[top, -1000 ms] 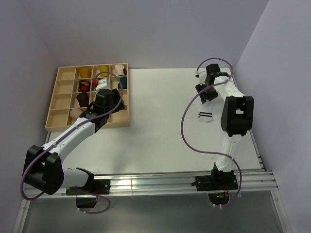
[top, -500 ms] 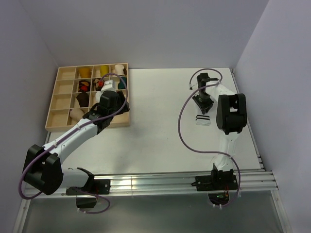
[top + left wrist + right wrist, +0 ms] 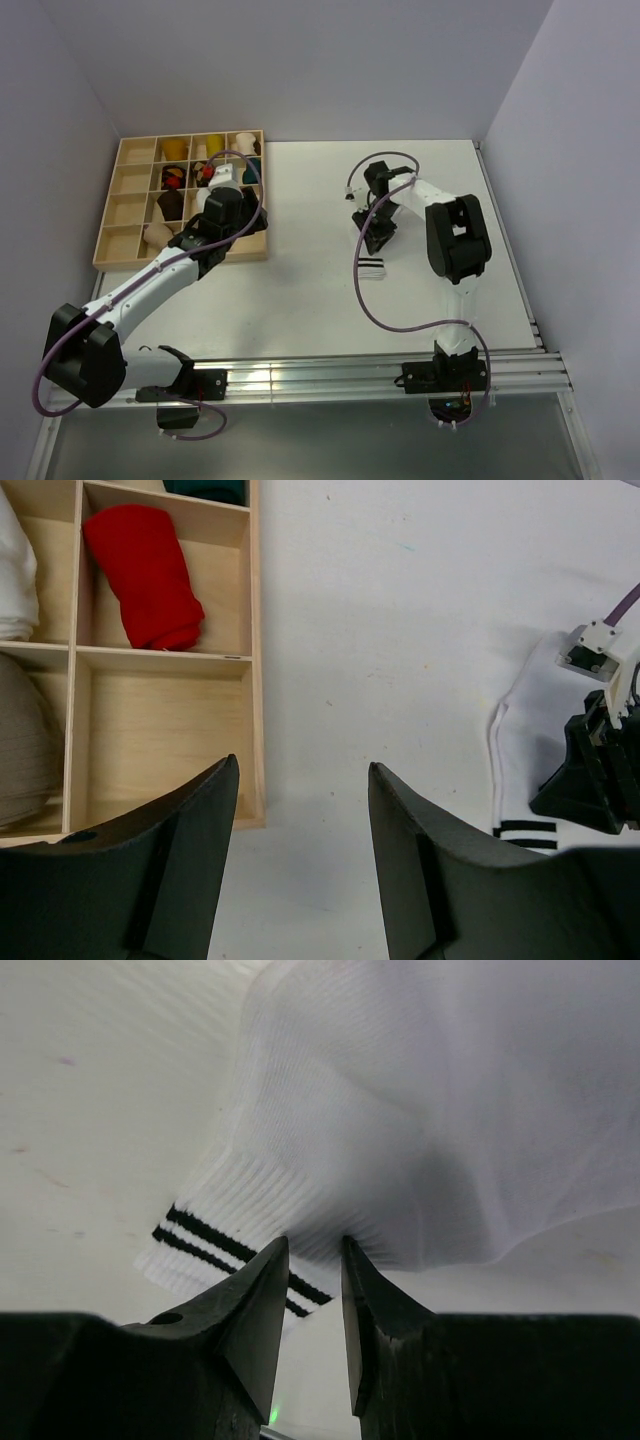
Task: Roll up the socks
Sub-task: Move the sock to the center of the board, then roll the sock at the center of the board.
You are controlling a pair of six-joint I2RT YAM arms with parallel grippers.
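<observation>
Up at ten o'clock on the white table (image 3: 310,300) sits a wooden tray (image 3: 127,181) of compartments, a red bundle (image 3: 145,575) in one, a yellow bundle (image 3: 175,149) in the far row, and a metal rail (image 3: 320,377) runs across at six o'clock.

Premises present as a robotics laboratory test cell. 2 robot arms, the left arm (image 3: 150,285) and the right arm (image 3: 455,240), are bolted to an aluminium rail (image 3: 320,378) at the near edge of a white table (image 3: 300,300), with purple cable (image 3: 362,300) looped loose alongside. Plain pale walls (image 3: 300,60) enclose the table on 3 sides. Goods are staged samples: rolled textiles (image 3: 140,575) sorted in a compartmented wooden tray (image 3: 118,243), and 1 white sock (image 3: 372,266) on the table.
</observation>
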